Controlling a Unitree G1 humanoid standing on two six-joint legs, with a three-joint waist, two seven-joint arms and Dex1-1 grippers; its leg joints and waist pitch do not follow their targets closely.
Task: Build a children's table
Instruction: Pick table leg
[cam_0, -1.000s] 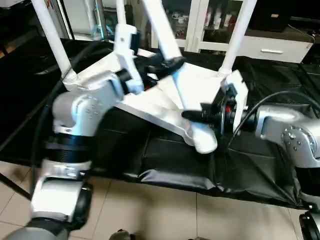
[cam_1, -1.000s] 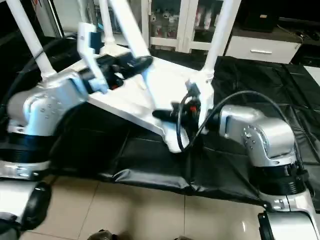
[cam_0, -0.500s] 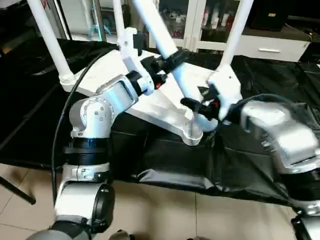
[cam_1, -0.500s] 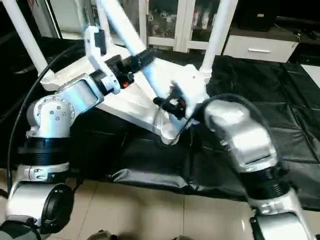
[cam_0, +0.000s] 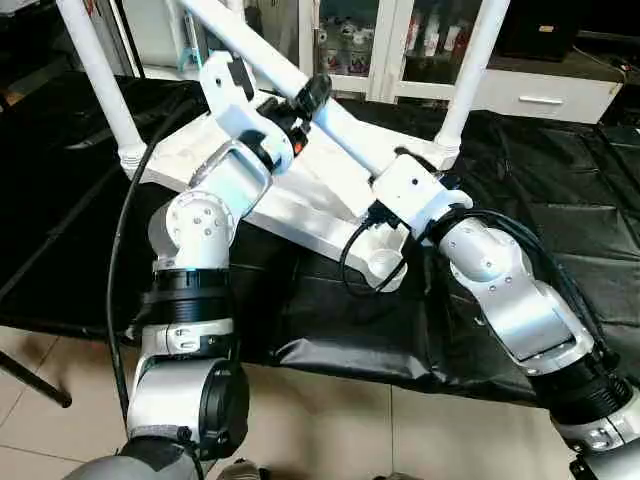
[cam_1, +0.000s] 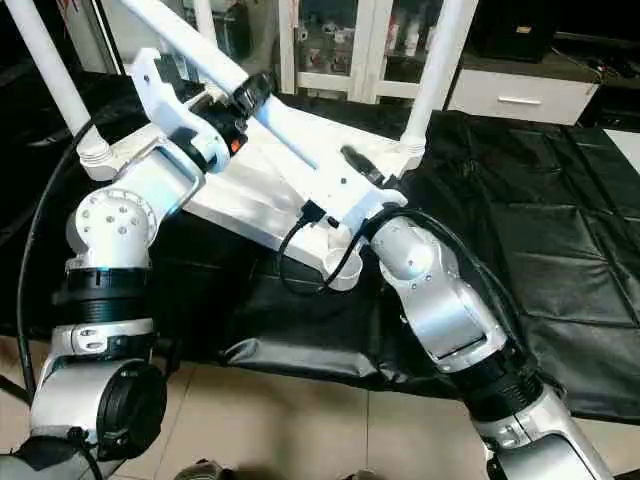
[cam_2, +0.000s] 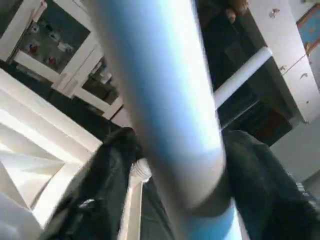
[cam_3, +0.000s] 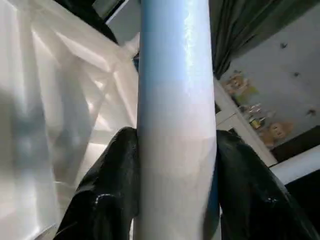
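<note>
Left gripper (cam_0: 312, 95): its black fingers (cam_2: 107, 165) are clamped on either side of the loose leg (cam_0: 300, 90), high on the shaft.
Right gripper (cam_1: 362, 172): its fingers (cam_3: 107, 190) are closed around the same leg, lower down, near the end that goes into the socket.
Loose leg: a long, smooth, glossy white tube, slanted steeply over the top; its lower end is hidden behind the right wrist.
Tabletop (cam_0: 300, 200): upside down at the front edge of the work table (cam_0: 560, 220), its near corner overhanging slightly; stiff white plastic with raised ribs.
Open socket (cam_0: 384, 263): a round cup at the tabletop's near corner, unfilled.
Fitted legs (cam_0: 100, 75): three stand upright in the other corners.
Work table cover: black, shiny, creased sheeting.
Risk: the leg's tilt probably won't match the socket, so it could jam on the rim; pushing then may slide the light top across the slick cover or off the front edge.
</note>
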